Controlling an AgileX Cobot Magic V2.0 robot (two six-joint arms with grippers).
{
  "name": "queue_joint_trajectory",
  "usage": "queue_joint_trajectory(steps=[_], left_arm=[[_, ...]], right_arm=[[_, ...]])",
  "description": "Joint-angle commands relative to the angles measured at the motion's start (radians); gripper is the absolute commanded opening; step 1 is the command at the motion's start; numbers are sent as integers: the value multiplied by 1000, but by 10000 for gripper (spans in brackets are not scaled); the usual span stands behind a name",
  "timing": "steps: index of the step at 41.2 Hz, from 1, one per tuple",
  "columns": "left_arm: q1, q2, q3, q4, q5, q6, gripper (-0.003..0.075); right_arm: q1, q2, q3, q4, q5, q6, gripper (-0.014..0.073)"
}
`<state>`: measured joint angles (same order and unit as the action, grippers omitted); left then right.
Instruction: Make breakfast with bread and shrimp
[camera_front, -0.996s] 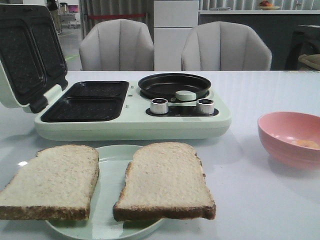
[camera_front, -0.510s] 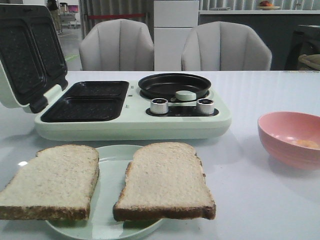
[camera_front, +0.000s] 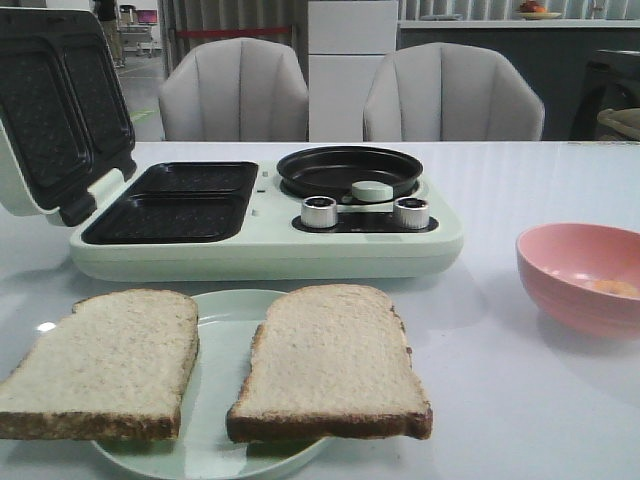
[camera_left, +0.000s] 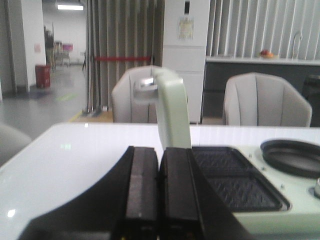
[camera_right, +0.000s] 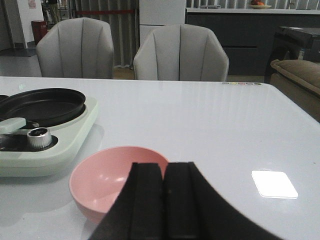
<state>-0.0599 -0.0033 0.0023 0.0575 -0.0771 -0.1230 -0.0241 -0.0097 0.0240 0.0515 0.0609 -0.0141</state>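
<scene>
While both arms idle | left gripper (camera_left: 150, 200) pads pressed together, empty, I read bread (camera_front: 100, 362) on plate (camera_front: 222, 312) nearest it, appliance (camera_left: 240, 185) ahead | right gripper (camera_right: 162, 200) likewise pinched, pink bowl (camera_right: 107, 177) with shrimp (camera_front: 612, 287) just ahead.

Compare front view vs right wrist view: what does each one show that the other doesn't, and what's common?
Front only: two bread slices lying on a pale green plate, the open lid and the dark grill plates of the breakfast maker, with no gripper in sight.
Right wrist only: the right gripper, fingers pressed together, holding nothing.
Both: the pink bowl, the round pan, a silver knob, the white table and two grey chairs.
</scene>
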Motion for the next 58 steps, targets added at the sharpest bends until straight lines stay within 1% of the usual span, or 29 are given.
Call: queue_joint_trajectory(steps=[1,6,9,18,25,28,32,35,42,45,51,58], left_arm=[[-2,-18,-35,-5,-129,-11,101],[-2,-17,-142,-5,-121,-11,101],[-2,-9,-225,-5,-85,-11,101],[-2,82,-477,-5,164,-11,101],[-2,206,-638,-5,309,-11,101],[-2,255,-679,-5,360,-11,101],[-2,319,-697,-5,413,-11,101],[-2,356,-697,-5,452,-11,101],[-2,440,-695,-5,573,-11,101],[-2,471,-691,-5,600,-11,101],[-2,522,-687,-18,693,-11,101],[-2,565,-687,-20,694,-11,101]], right_arm=[[-3,-21,-73,-6,-79,1,41],[-3,-20,-181,-6,-26,1,41],[-3,-13,-256,-6,7,1,41],[-3,87,-467,-6,100,1,41],[-3,205,-628,-6,207,1,41],[-3,257,-676,-6,251,1,41],[-3,320,-702,-7,295,1,41],[-3,359,-703,-7,323,1,41],[-3,460,-702,-7,438,1,41],[-3,506,-702,-7,484,1,41],[-3,592,-702,-7,546,1,41],[-3,663,-702,-7,589,1,41]])
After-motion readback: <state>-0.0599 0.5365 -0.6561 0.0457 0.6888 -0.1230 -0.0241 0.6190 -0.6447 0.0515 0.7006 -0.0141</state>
